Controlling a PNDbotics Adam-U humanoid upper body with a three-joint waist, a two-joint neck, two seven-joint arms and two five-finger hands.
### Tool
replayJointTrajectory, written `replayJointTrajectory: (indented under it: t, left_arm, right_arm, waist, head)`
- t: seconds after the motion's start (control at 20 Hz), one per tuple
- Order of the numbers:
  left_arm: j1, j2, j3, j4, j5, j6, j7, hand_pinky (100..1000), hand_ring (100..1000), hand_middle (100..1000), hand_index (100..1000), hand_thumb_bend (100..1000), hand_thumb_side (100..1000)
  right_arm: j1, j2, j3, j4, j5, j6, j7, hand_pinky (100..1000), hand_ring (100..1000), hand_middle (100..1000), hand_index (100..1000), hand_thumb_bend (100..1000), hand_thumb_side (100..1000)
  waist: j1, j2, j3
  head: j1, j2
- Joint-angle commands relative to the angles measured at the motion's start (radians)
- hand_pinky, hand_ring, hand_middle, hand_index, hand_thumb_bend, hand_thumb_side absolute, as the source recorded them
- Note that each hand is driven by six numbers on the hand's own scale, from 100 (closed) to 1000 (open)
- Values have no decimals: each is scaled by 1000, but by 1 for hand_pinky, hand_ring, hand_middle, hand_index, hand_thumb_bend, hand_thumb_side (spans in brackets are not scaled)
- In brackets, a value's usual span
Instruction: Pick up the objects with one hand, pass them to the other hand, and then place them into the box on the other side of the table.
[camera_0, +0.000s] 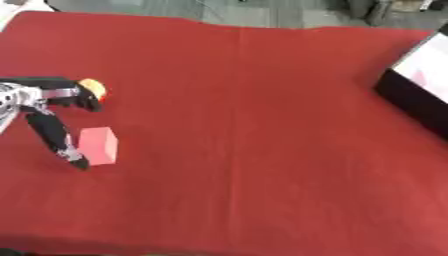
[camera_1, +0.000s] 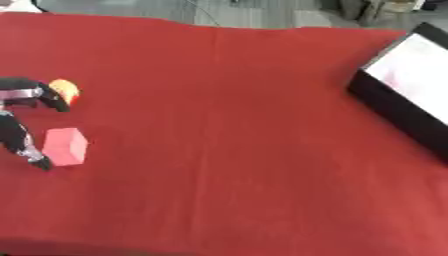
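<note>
A pink block (camera_0: 98, 144) lies on the red tablecloth (camera_0: 262, 150) at the left. A small round yellow-orange object (camera_0: 94, 89) sits just behind it. My left hand (camera_0: 42, 97) comes in from the left edge with its fingers spread. The upper fingers (camera_0: 86, 100) are in front of the yellow-orange object. A long lower finger (camera_0: 54, 135) reaches down beside the block's left side, its tip at the block's near corner. The hand encloses neither object. A black-walled box (camera_1: 394, 107) with a white inside stands at the right edge. My right hand shows in no view.
The red cloth covers the whole table. Grey floor shows beyond the far edge (camera_0: 262, 15). A wide stretch of bare cloth lies between the objects at the left and the box at the right.
</note>
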Motion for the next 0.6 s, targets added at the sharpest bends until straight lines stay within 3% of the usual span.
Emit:
replayJointTrajectory:
  t: [0.05,0.45,0.6]
  left_arm:
    - [-17,-1,0,21,-26,-7,34,858,862,757,806,766,175]
    - [-18,-43,-4,81,-39,-28,90,852,851,742,738,688,154]
    - [-17,-46,-9,88,-48,-35,83,841,820,692,625,579,100]
  right_arm:
    - [-13,-42,-9,-15,-5,50,-40,703,602,842,709,100,384]
    - [-11,-34,-7,-15,-1,56,-40,703,602,843,706,100,393]
    - [-10,-33,-9,-15,-1,60,-40,703,602,843,705,100,398]
  waist:
    - [3,-21,-3]
    - [1,-18,-7]
    - [1,-18,-7]
  head:
    - [2,2]
    - [6,-1]
    - [7,0]
